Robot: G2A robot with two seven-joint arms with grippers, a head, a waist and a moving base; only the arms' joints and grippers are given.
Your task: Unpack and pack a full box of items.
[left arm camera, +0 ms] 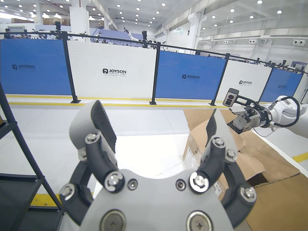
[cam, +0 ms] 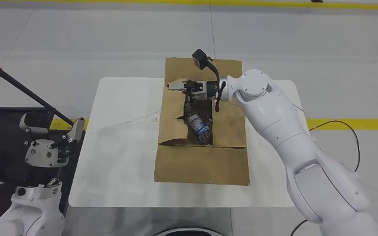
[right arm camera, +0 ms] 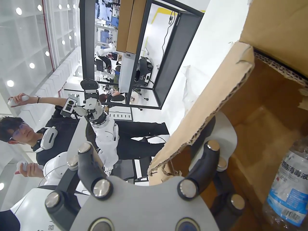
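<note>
item 1. table: white with rounded corners, the widest thing in the top view. it bears the box near its middle.

item 2. box: brown cardboard, open at the top. the near and far flaps are folded outward and lie flat. the side flap on the robot's left is raised, and its edge is ragged and torn (the corrugation shows along the tear).

item 3. black shelf frame: stands on the floor just beside the table, on the robot's left.

item 4. right gripper: reaches across the open box from the robot's right, at the box's far left corner. its jaws are spread wide and straddle the torn side flap, with one finger outside the box and one inside. the flap's edge lies between them, neither finger is pressed onto it, and nothing is held.

item 5. left gripper: off the table's left edge on the side near the robot, well apart from the box. its jaws are spread wide and nothing lies between the ribbed pads.

item 6. bottle: clear plastic with a blue and white label. it lies on its side on the floor of the box, toward the left half, near the right gripper and not touched by it.
</note>
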